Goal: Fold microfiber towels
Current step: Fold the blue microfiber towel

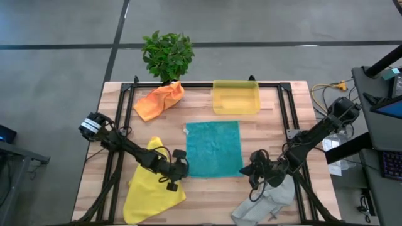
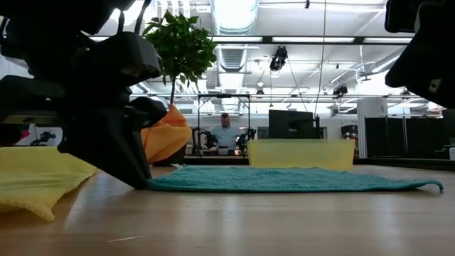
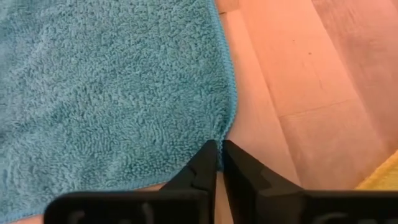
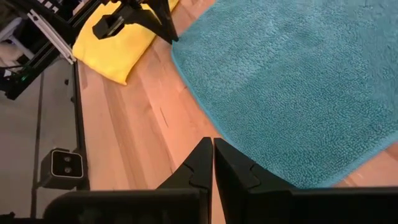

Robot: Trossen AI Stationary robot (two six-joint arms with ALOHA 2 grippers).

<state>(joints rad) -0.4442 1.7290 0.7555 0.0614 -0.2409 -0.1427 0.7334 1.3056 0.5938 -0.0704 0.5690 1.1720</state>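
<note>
Wooden planks make up my work table, framed by black rails, with grey floor all round it and a leafy potted plant at the far edge. From the low view I see a bright room behind with ceiling lights, monitors and a person seated well beyond the table.

I have the teal towel lying flat and spread in the middle of the table. My left gripper is at the towel's near left corner; in the left wrist view its fingers are pressed together with the towel's hemmed edge right at their tips, but I cannot say for certain that cloth is caught between them. My right gripper sits just beside the near right corner of the same towel, and in its wrist view the fingers are together over bare wood close to the teal edge, holding nothing.

I see the yellow towel rumpled at the near left, partly under my left arm, and the light grey towel bunched at the near right, under my right arm. I find the orange towel heaped at the far left beside the plant. I also see a translucent yellow bin at the far centre, apart from the teal towel.
</note>
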